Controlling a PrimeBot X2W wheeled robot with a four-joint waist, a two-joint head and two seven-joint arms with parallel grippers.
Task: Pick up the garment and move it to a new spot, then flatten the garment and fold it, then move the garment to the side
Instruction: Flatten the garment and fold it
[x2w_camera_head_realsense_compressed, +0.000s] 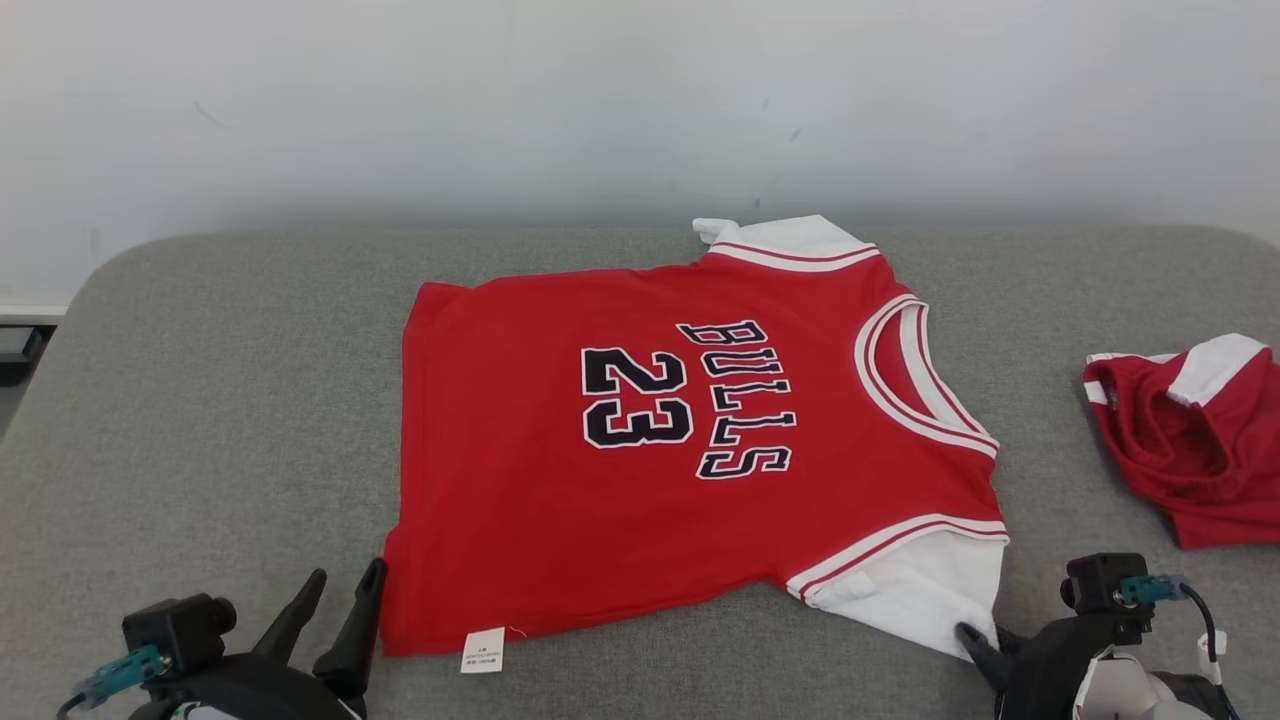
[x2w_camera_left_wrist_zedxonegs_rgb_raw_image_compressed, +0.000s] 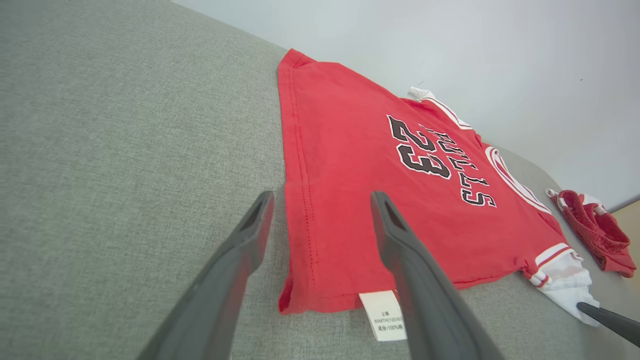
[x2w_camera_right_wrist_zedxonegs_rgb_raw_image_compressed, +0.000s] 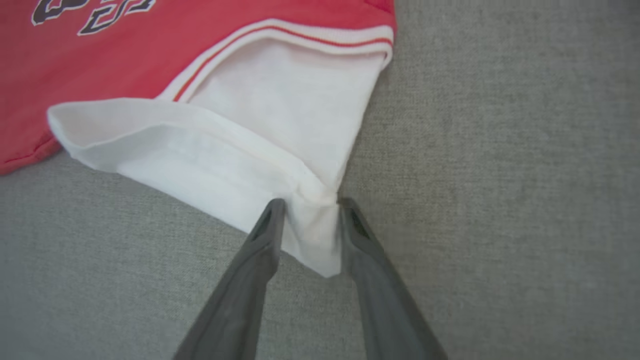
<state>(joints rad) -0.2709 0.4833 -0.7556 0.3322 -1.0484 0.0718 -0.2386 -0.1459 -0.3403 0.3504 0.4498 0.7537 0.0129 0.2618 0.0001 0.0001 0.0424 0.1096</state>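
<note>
Red jersey (x2w_camera_head_realsense_compressed: 520, 500) on the bench (x2w_camera_head_realsense_compressed: 200, 400), left gripper (x2w_camera_left_wrist_zedxonegs_rgb_raw_image_compressed: 321, 200) and right gripper (x2w_camera_right_wrist_zedxonegs_rgb_raw_image_compressed: 311, 205) at its near corners.
At 7 o'clock the left fingers (x2w_camera_left_wrist_zedxonegs_rgb_raw_image_compressed: 240, 250) stand wide open, one over the bench, one over the hem by the white label (x2w_camera_head_realsense_compressed: 482, 650). At 5 o'clock the right fingers (x2w_camera_right_wrist_zedxonegs_rgb_raw_image_compressed: 260, 250) sit partly closed around the white sleeve (x2w_camera_right_wrist_zedxonegs_rgb_raw_image_compressed: 280, 125) corner, cloth bunched between them; whether they clamp it I cannot tell. The jersey lies mid-bench; at 3 o'clock, apart, lies a crumpled red-and-white garment (x2w_camera_head_realsense_compressed: 1200, 450).

I find the shorts (x2w_camera_head_realsense_compressed: 1200, 450) cut off by the head view's right edge, the label (x2w_camera_head_realsense_compressed: 482, 650) too small to read, and cannot tell whether the right gripper (x2w_camera_right_wrist_zedxonegs_rgb_raw_image_compressed: 311, 204) grips the sleeve (x2w_camera_right_wrist_zedxonegs_rgb_raw_image_compressed: 260, 130).
</note>
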